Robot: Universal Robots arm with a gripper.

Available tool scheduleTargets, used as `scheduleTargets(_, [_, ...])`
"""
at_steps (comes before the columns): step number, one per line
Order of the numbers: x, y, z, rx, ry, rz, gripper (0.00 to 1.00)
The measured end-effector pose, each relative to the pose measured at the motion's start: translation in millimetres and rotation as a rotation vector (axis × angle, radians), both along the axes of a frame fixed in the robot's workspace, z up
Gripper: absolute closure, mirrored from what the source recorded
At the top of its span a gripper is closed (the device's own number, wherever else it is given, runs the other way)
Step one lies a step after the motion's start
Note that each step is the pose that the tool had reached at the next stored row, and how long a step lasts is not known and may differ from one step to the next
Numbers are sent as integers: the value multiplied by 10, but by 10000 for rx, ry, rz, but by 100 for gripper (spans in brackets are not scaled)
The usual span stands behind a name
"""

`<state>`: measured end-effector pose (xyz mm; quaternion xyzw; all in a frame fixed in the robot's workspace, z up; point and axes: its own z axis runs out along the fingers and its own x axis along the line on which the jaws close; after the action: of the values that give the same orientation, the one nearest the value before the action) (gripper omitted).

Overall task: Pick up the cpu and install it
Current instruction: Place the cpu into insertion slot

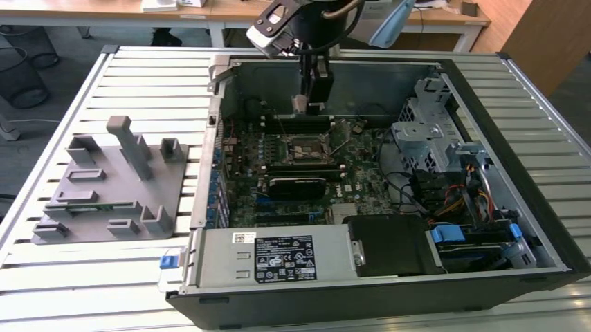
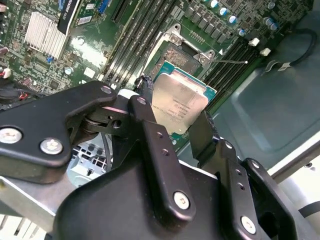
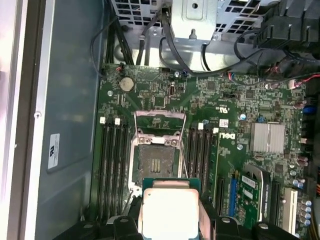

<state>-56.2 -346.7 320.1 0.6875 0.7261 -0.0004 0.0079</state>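
The cpu (image 2: 181, 101), a flat square chip with a silver-grey top, is clamped by its edges between my black fingers (image 2: 145, 120). My gripper (image 1: 308, 104) hangs shut on it inside the open computer case (image 1: 517, 138), above the motherboard (image 1: 360, 180). In the first wrist view the cpu (image 3: 170, 212) sits between the fingertips of the gripper (image 3: 170, 222), just short of the open socket (image 3: 157, 160). The socket (image 2: 176, 54) has its metal load frame raised, with nothing in it. In the exterior view the socket (image 1: 301, 149) lies below and slightly in front of the gripper.
Memory slots (image 3: 114, 165) flank the socket on both sides. A drive cage (image 1: 420, 131) and cables (image 1: 443, 194) crowd the case on the exterior view's right. A black block (image 1: 297, 185) sits just in front of the socket. A grey fixture plate (image 1: 102, 194) with posts stands outside the case.
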Motion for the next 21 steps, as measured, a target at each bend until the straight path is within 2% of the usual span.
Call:
scheduleTargets(9, [65,20,-132,0,0,0,47])
scheduleTargets(21, [78,32,-336,0,0,0,47])
